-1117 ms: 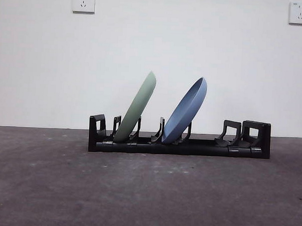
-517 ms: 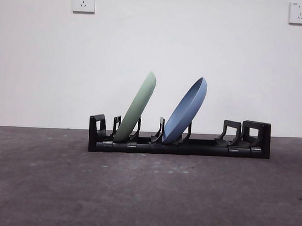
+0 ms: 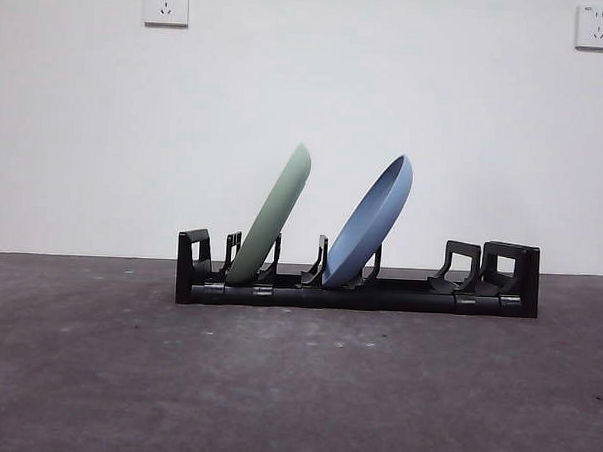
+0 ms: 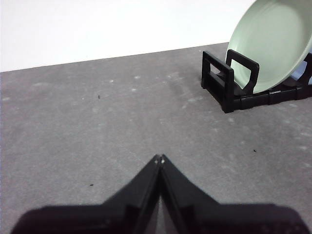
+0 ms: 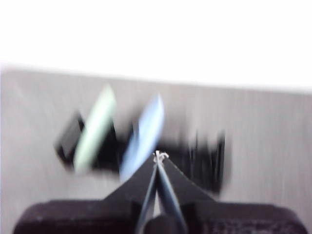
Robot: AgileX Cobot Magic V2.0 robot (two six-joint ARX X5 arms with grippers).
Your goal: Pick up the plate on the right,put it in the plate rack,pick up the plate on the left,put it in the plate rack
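Dark grey table (image 3: 294, 386), broad and bare in front of the rack, meeting a white wall (image 3: 307, 106) with two sockets high up.

Long, low black plate rack (image 3: 357, 288) across the middle of the table, blocky ends at either side, short curved prongs between. Two plates in it, both tilted the same way, tops leaning toward the rack's longer vacant end. Green plate (image 3: 272, 217) in a slot just beside one blocky end; blue plate (image 3: 370, 224) a few prongs along, near the rack's middle. Plates apart, not touching each other. Several slots vacant beyond the blue plate, up to the far blocky end.

Left gripper (image 4: 159, 159) low over open table, well apart from the rack, jaws pressed together tip to tip, holding nothing. In its view, the rack's end block and the green plate's hollow face off to one side.

Right gripper (image 5: 159, 156) held away from the rack, jaws likewise closed to a point, nothing between them. Its view blurred; rack and both plates just discernible beyond the tips.

Neither arm visible in the front view.
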